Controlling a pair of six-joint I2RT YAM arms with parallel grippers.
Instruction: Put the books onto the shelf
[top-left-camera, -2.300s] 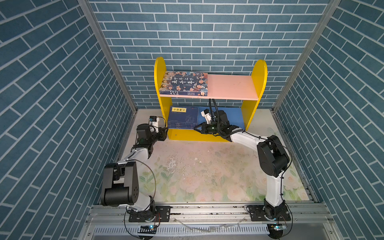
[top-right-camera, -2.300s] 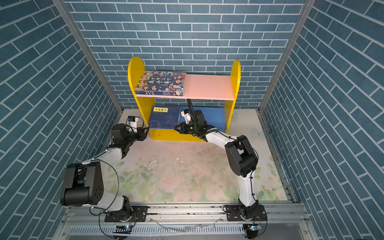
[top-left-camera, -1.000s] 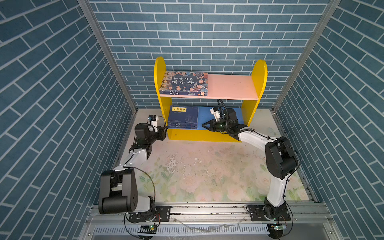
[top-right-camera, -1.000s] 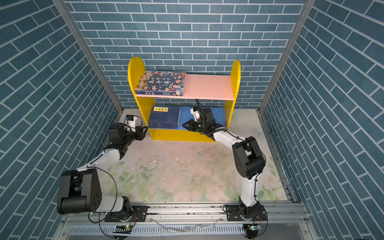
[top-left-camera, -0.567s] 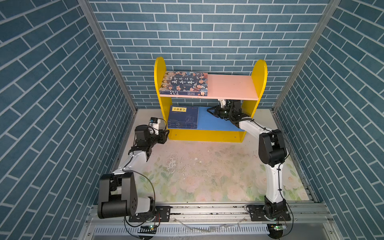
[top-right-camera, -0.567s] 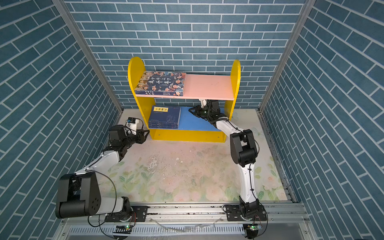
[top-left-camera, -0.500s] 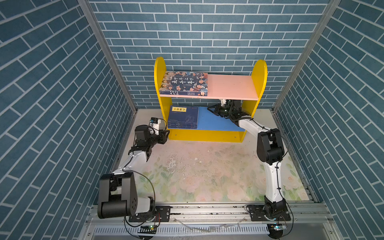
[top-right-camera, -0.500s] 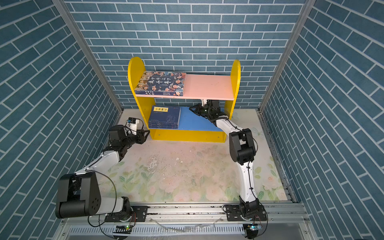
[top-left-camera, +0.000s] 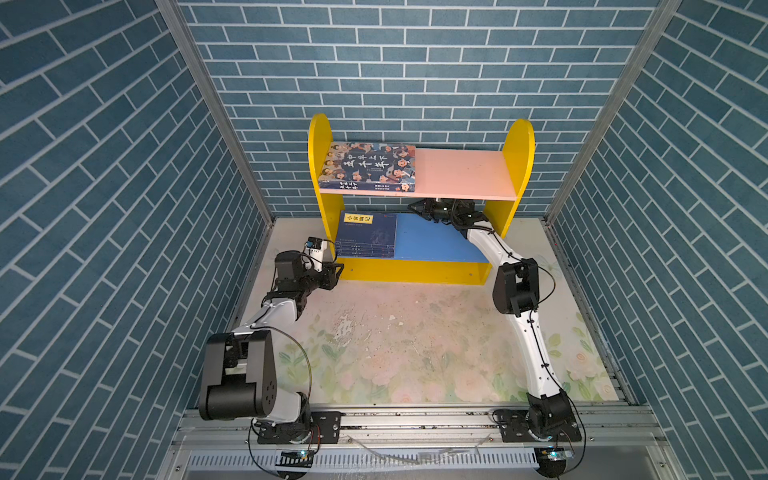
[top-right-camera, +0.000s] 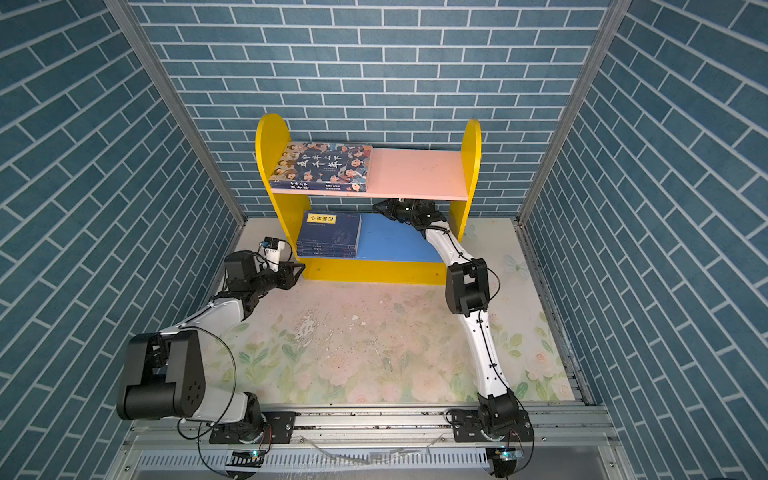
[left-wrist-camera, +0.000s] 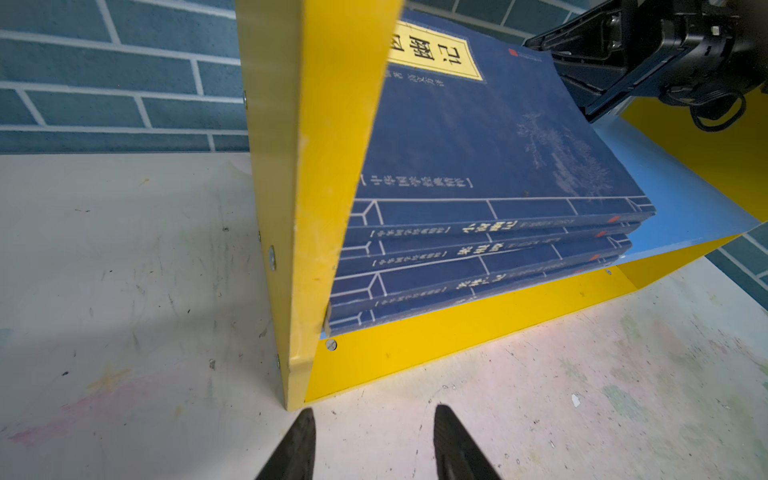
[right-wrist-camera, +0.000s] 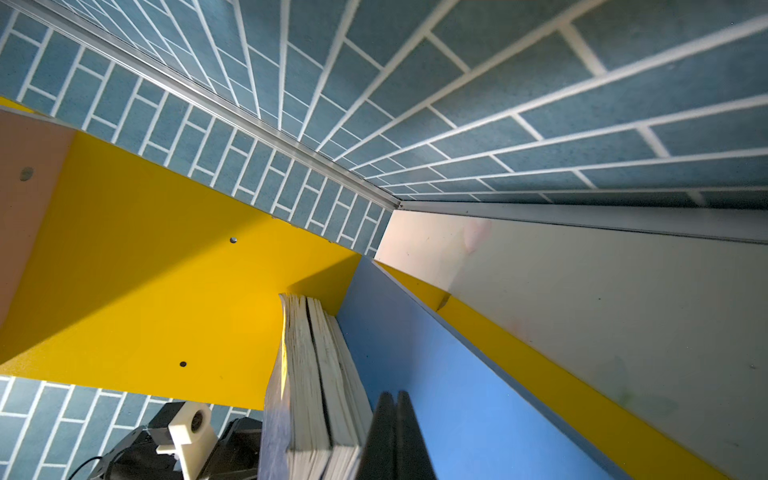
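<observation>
The four navy books (top-left-camera: 365, 235) lie stacked at the left end of the lower board (top-left-camera: 432, 245) of the shelf (top-left-camera: 415, 272), spines facing the front. The big book (top-left-camera: 370, 166) lies on the upper board (top-left-camera: 461, 174). The right pincer (top-left-camera: 412, 206), clenched and empty, is the nearer one, just right of the stack's rear corner. The left pincer (left-wrist-camera: 372, 419), part released and empty, hovers outside the shelf's front left corner.
</observation>
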